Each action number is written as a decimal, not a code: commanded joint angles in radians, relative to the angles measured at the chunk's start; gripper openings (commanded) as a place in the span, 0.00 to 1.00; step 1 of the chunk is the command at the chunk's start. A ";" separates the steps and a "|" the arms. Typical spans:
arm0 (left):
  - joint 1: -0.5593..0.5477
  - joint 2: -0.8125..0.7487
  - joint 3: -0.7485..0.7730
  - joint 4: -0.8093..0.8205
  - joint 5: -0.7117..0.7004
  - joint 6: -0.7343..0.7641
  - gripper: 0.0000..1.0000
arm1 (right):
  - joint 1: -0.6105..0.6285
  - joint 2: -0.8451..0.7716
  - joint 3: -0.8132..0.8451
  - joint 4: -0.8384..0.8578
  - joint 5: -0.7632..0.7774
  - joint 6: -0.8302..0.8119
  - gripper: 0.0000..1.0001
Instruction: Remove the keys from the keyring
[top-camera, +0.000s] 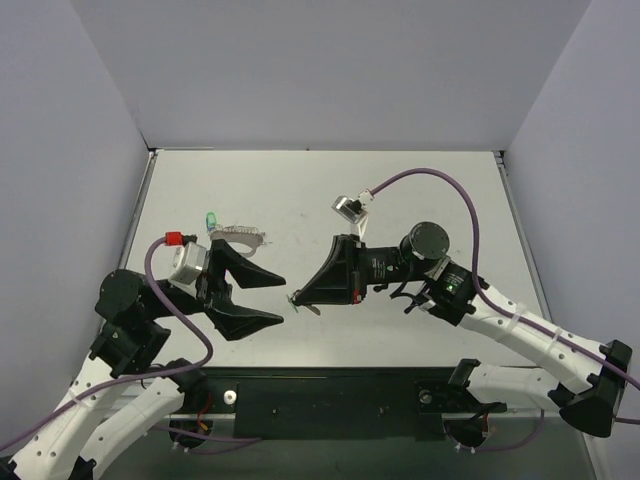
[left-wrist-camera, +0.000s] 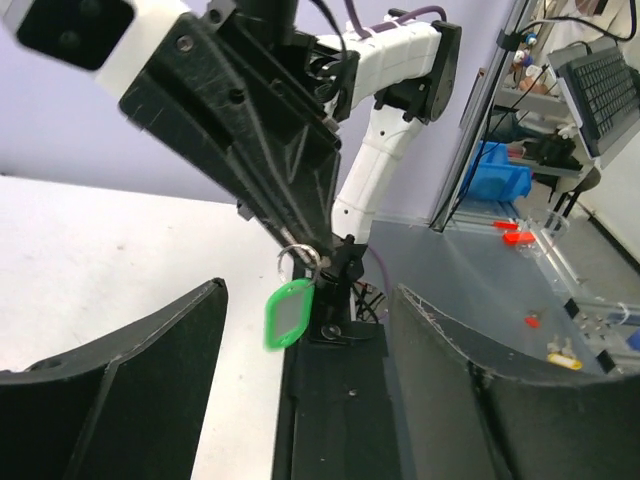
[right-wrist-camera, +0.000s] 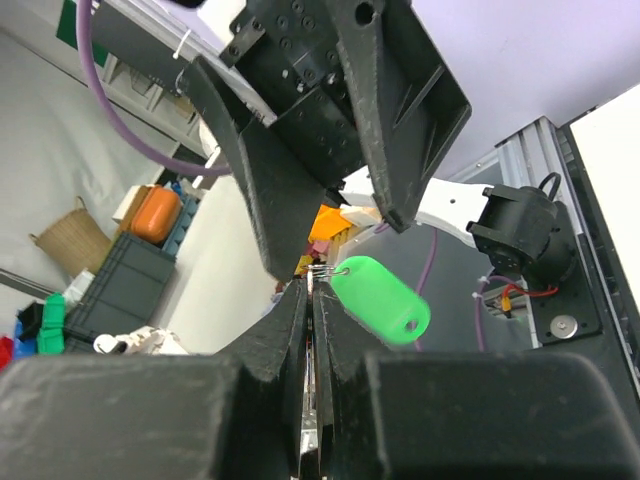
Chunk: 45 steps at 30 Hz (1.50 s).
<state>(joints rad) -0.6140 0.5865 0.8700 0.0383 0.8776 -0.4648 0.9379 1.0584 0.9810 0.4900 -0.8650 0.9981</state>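
My right gripper (top-camera: 300, 298) (right-wrist-camera: 311, 287) is shut on a thin silvery blade, a key (right-wrist-camera: 322, 440). A small wire ring (left-wrist-camera: 298, 258) and a green plastic tag (right-wrist-camera: 381, 300) (left-wrist-camera: 288, 313) hang from its tip. My left gripper (top-camera: 282, 298) (left-wrist-camera: 305, 300) is open, with its fingers (left-wrist-camera: 130, 370) wide on either side of the tag and touching nothing. A grey loop with a wiry edge lies on the table at the left. A green plastic piece rests beside it.
The white table (top-camera: 330, 190) is walled by grey panels on three sides. A black base plate (top-camera: 330, 400) runs along the near edge between the arm mounts. The right arm's purple cable (top-camera: 440, 180) arcs above the table.
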 joint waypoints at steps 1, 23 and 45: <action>-0.003 -0.036 -0.049 0.221 0.032 0.060 0.76 | 0.009 0.035 -0.013 0.151 -0.017 0.080 0.00; -0.003 0.061 0.012 0.186 0.172 0.101 0.67 | 0.033 0.023 -0.016 0.145 -0.020 0.054 0.00; -0.003 0.075 0.066 0.051 0.169 0.147 0.62 | 0.033 -0.001 0.002 0.081 -0.017 0.011 0.00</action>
<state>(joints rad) -0.6140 0.6582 0.8948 0.1173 1.0489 -0.3477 0.9638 1.0920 0.9619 0.5243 -0.8646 1.0355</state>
